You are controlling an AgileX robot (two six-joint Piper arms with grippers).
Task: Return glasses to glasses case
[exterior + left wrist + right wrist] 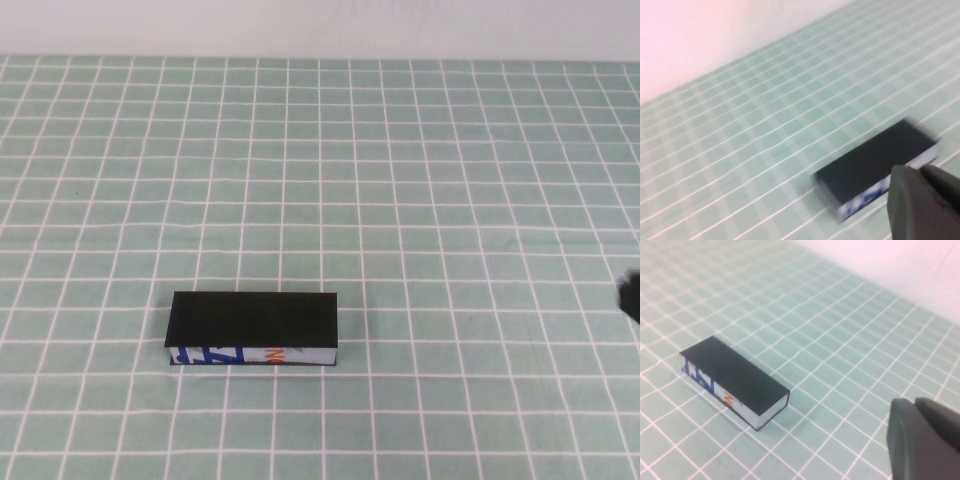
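- Nearest the high camera lies the glasses case (254, 321), a rectangular black box with a blue-and-orange printed white front edge, lid closed, on the green checked tablecloth (450, 180)
- No black-rimmed glasses show in any view; whether they are inside I cannot tell
- Right gripper (629, 297) sits at the table's right edge, well apart; left gripper (925, 200) hovers near the case; both grippers' jaws are shut and empty
- Risk: a reach could nudge the light closed box askew

The tabletop (450, 200), covered in green cloth with a white grid, carries only the glasses case (254, 329), lying flat with its lid shut, well apart from both arms' jaws.
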